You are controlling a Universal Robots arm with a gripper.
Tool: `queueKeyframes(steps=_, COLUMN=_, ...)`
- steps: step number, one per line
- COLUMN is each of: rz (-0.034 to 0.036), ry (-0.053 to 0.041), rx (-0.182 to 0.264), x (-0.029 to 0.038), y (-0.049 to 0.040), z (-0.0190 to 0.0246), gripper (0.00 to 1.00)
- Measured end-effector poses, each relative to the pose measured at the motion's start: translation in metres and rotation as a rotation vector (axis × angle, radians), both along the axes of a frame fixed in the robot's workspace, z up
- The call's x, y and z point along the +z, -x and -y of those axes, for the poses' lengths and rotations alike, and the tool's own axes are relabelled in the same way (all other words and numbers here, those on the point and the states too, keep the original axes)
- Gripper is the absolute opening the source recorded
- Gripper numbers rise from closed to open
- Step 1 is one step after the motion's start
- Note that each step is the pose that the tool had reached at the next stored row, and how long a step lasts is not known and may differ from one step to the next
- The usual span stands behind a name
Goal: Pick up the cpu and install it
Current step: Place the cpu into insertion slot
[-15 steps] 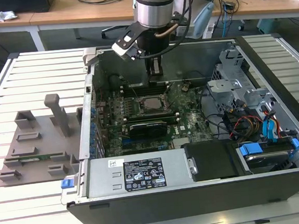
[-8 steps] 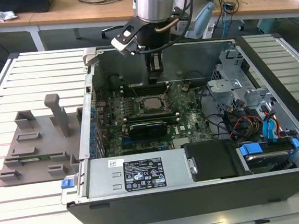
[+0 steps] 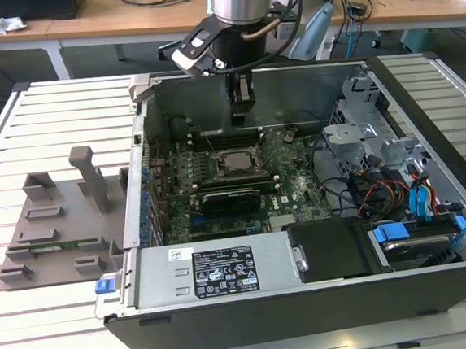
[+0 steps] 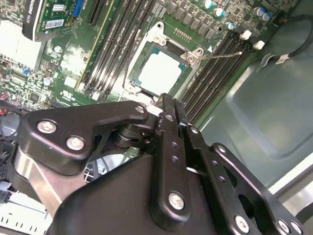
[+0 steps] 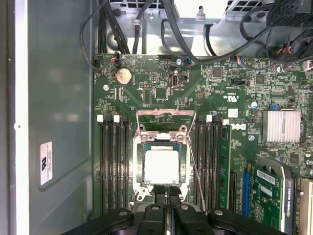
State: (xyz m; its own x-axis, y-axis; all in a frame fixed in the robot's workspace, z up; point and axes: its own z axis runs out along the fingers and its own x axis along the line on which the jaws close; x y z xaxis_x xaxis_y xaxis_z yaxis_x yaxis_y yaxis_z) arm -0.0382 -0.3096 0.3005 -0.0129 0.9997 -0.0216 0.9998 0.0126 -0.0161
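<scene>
Ok, cpu [image 5: 161, 165] already sits flat in the socket [image 5: 139, 169] on the board [image 5: 161, 93], w/ the retaining frame [image 5: 164, 129] flipped open. Fingers [image 5: 160, 195] pinched together, nothing between them, hovering just off the cpu edge in both wrist views. Exterior view: fingers are inside the pc case [image 3: 308, 290], cpu at ~6 o'clock of them. Grey tray [image 3: 58, 230] on worktop [image 3: 35, 339] at 9 o'clock of the case.
</scene>
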Motion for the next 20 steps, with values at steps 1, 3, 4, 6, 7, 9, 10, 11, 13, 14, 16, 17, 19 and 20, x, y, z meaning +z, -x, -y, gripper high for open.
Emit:
queueKeyframes(steps=1, rz=0.0000, ry=0.0001, rx=0.000, x=0.0017, y=0.0000, z=0.0000, gripper=0.16)
queueKeyframes(steps=3, rz=0.0000, ry=0.0001, rx=0.000, x=0.0042, y=0.0000, z=0.0000, gripper=0.16)
queueKeyframes(steps=4, rz=0.0000, ry=0.0001, rx=0.000, x=0.0053, y=0.0000, z=0.0000, gripper=0.16)
queueKeyframes(steps=6, rz=0.0000, ry=0.0001, rx=0.000, x=0.0068, y=0.0000, z=0.0000, gripper=0.16)
queueKeyframes(steps=7, rz=0.0000, ry=0.0001, rx=0.000, x=0.0076, y=0.0000, z=0.0000, gripper=0.16)
queueKeyframes(steps=9, rz=0.0000, ry=0.0001, rx=0.000, x=0.0095, y=0.0000, z=0.0000, gripper=0.16)
queueKeyframes(steps=10, rz=0.0000, ry=0.0001, rx=0.000, x=0.0104, y=0.0000, z=0.0000, gripper=0.16)
queueKeyframes(steps=11, rz=0.0000, ry=0.0001, rx=0.000, x=0.0114, y=0.0000, z=0.0000, gripper=0.16)
queueKeyframes(steps=13, rz=0.0000, ry=0.0003, rx=0.000, x=0.0183, y=0.0000, z=0.0000, gripper=0.16)
queueKeyframes(steps=14, rz=0.0002, ry=0.0002, rx=0.000, x=0.0200, y=0.0000, z=0.0000, gripper=0.16)
queueKeyframes(steps=16, rz=0.0001, ry=0.0000, rx=0.000, x=0.0200, y=0.0000, z=0.0000, gripper=0.16)
queueKeyframes(steps=17, rz=0.0001, ry=-0.0001, rx=0.000, x=0.0200, y=0.0000, z=0.0000, gripper=0.16)
queueKeyframes(steps=19, rz=0.0000, ry=0.0000, rx=0.000, x=0.0201, y=0.0000, z=0.0000, gripper=0.16)
queueKeyframes(steps=20, rz=0.0000, ry=-0.0002, rx=0.000, x=0.0201, y=0.0000, z=0.0000, gripper=0.16)
